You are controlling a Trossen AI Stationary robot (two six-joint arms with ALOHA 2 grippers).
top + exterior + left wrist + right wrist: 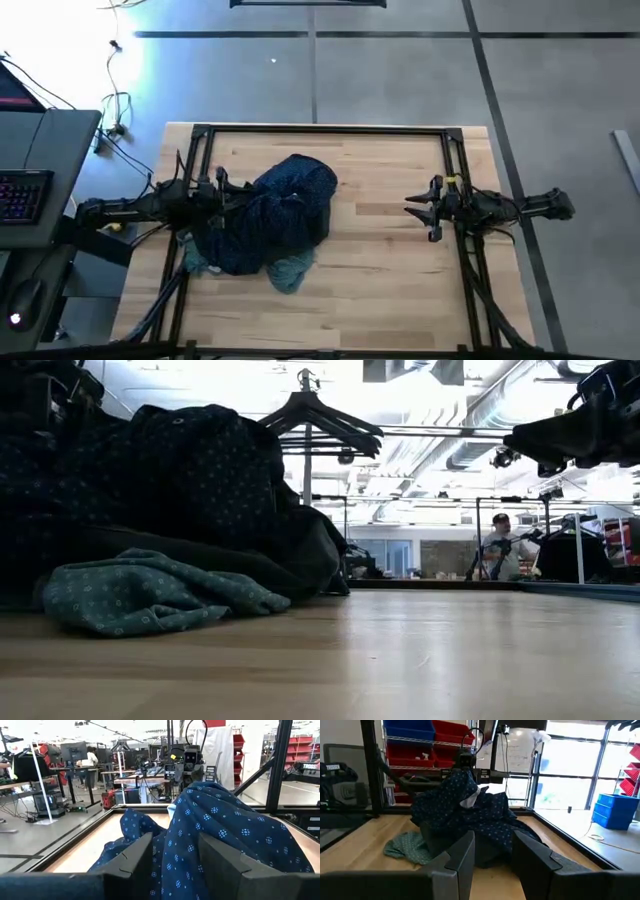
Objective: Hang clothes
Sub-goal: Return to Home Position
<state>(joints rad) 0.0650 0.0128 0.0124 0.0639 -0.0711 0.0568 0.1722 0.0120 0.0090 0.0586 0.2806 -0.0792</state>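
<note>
Now the clothes (265, 228) are lying in one heap on the left half of the table (400, 300). The navy dotted shirt (292, 192) is sitting on top, the teal shirt (290, 270) is spilling out from under it onto the wood, and the black piece (320, 222) is showing on the side facing the right arm. The left gripper (222, 188) is hovering at the heap's left edge, jaws spread, with navy cloth just ahead of its fingers. The right gripper (424, 208) is hanging over bare wood, well apart from the heap, its jaws spread too.
</note>
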